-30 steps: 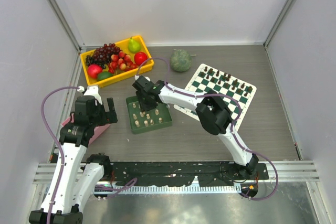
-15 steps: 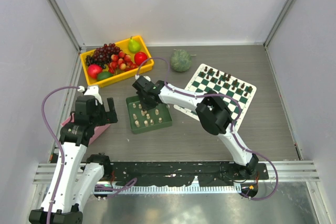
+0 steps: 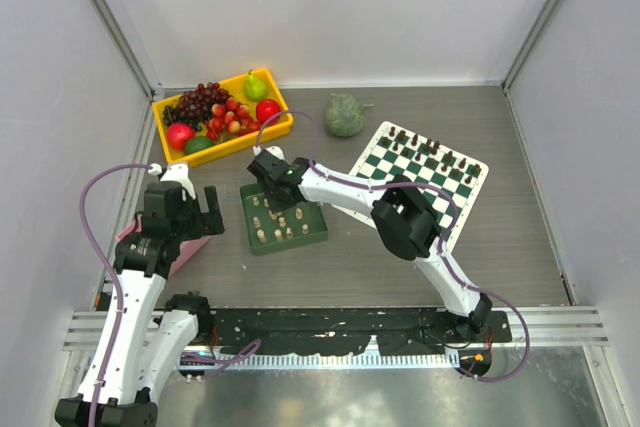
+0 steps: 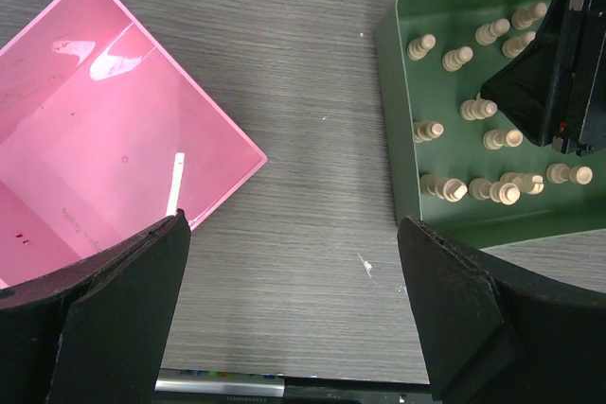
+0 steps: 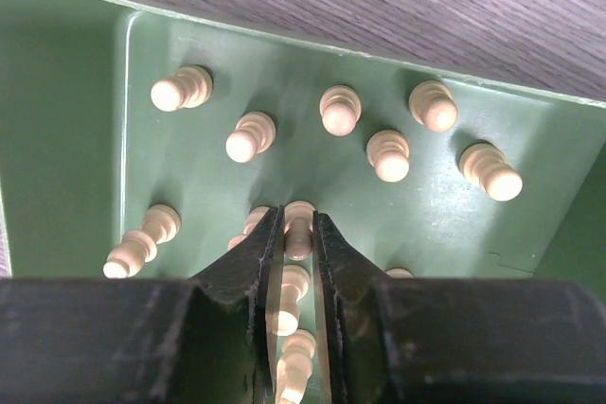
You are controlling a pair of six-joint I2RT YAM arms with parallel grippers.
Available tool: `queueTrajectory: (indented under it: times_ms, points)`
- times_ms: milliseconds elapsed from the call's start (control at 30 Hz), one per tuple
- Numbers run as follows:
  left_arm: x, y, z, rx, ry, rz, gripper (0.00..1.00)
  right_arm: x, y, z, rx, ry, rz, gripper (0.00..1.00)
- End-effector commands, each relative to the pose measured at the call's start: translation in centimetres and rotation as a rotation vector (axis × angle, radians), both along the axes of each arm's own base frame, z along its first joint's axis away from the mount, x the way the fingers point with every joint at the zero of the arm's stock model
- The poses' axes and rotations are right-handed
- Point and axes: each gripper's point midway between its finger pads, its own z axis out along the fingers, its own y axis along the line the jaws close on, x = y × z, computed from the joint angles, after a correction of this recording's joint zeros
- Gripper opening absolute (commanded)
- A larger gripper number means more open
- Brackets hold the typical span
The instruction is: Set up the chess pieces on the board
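**Counter with both arms, seen from overhead and from each wrist, left to right.**

At far left, a pink tray lies on the counter. In the left wrist view it holds only a small white strip. The left gripper hangs over the bare counter between the pink tray and a green tray. Its fingers are spread wide and hold nothing.

At upper left of the overhead view, a yellow tray carries grapes, a pear and an apple.

Left of centre, the green tray holds the cream chess pieces, scattered across its floor. The right arm reaches leftward over this tray. The right gripper is down inside the tray with its fingers drawn narrow. They are clamped on either side of one held piece, and more cream pieces lie just beside it.

Right of the green tray and towards the top, a round green fruit sits alone on the counter.

At right lies the board, turned at an angle. The right arm crosses its near corner. Dark pieces stand in rows along its far side, well apart from the cream set.
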Motion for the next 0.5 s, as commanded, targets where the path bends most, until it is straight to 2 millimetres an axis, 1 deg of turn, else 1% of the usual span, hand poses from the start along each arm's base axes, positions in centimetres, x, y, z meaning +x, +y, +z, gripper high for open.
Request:
queueTrajectory:
  times_ms: [0,467]
  points:
    - [0.52,-0.17,1.0,-0.005,-0.035,-0.014,1.0,1.13,0.31,2.18,-0.001,-0.08,-0.009,0.21]
    - [0.55,-0.29,0.88,-0.008,-0.029,-0.022,1.0,1.54,-0.22,2.48,-0.027,-0.113,-0.023,0.21]
